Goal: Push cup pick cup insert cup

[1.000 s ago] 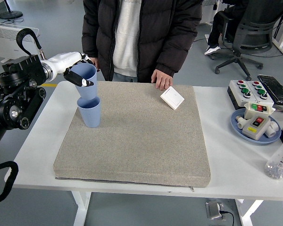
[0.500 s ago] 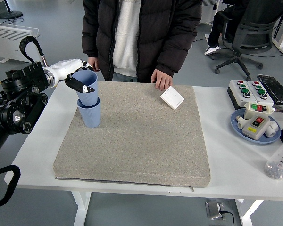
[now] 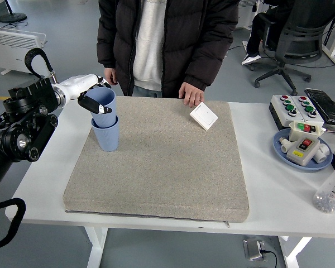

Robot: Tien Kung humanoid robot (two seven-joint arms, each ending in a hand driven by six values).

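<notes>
Cup (image 3: 103, 103), pale blue, sits nested partway in a second blue cup (image 3: 106, 134) at our ten o'clock; our left hand (image 3: 94, 96) grips it, fingers hiding its near rim.

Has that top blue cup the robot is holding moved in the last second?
Yes. The top cup has come down, sinking further into the lower cup, which stands in the same spot on the mat. The left hand grips it.

My upper blue cup (image 3: 104, 100) sits partly nested, tilted slightly, in the upright lower blue cup (image 3: 106, 134) on the mat's far left corner.
</notes>
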